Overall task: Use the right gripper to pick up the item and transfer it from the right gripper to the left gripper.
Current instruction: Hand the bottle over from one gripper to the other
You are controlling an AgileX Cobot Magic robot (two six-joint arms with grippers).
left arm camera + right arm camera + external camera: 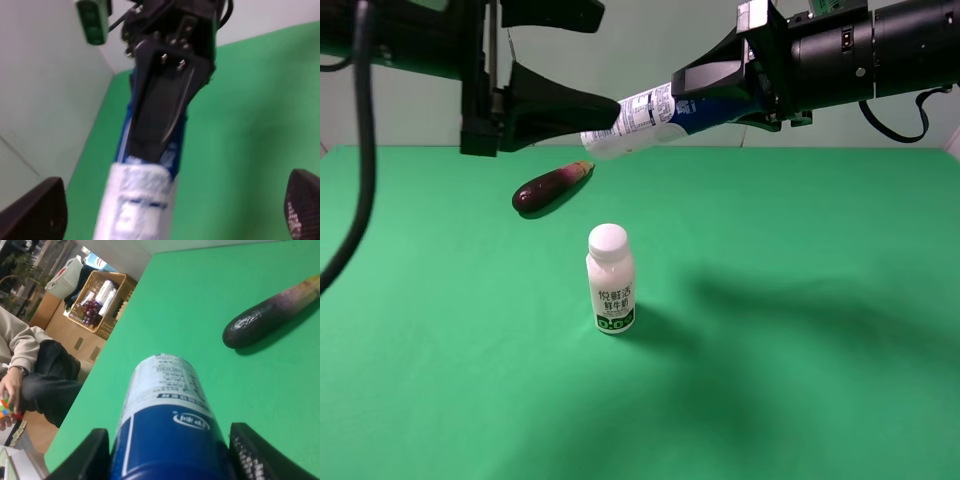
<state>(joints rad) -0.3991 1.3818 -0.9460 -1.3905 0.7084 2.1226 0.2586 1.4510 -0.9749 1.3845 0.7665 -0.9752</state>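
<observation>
The item (638,118), a slim white bottle with a blue upper part, is held in the air, nearly level, above the far part of the table. My right gripper (718,92) is shut on its blue end; the right wrist view shows the bottle (167,410) between both fingers (252,455). My left gripper (610,60) is open, its jaws spread wide. In the left wrist view the bottle's white end (142,205) lies between the two left fingertips (42,210), touching neither. The right gripper (165,95) also shows there, clamped on the bottle.
A short white-capped milk bottle (610,280) stands upright mid-table on the green cloth (800,380). A purple eggplant (552,186) lies behind it, below the held bottle, and also shows in the right wrist view (270,315). A seated person (30,375) and a basket (100,302) are off the table.
</observation>
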